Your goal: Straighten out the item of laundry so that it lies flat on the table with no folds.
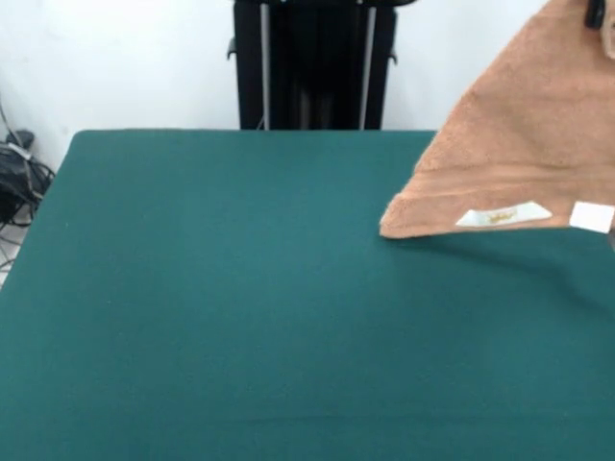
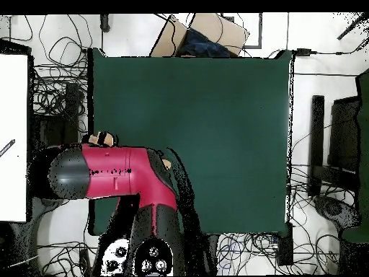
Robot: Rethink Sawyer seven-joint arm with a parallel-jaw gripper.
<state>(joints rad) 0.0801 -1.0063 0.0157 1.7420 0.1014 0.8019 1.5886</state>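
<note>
The tan towel (image 1: pixel 519 134) hangs in the air at the right of the front view, spread in a rough triangle. Its lower border band carries two white tags (image 1: pixel 503 215) and sits just over the dark-green table (image 1: pixel 240 288); I cannot tell whether it touches. My gripper (image 1: pixel 596 12) shows only as a dark tip at the top right corner and is shut on the towel's upper corner. In the overhead view the red arm (image 2: pixel 108 173) reaches over the table's left edge (image 2: pixel 97 86) and hides the gripper. Only small tan bits of towel (image 2: pixel 99 137) show beside the arm.
The black pedestal (image 1: pixel 312 62) stands behind the table's far edge. Cables (image 1: pixel 19 173) lie on the floor at the left. In the overhead view a cardboard box (image 2: pixel 216 32) sits past the far edge, a white panel (image 2: pixel 13 137) at the left, and cables all round.
</note>
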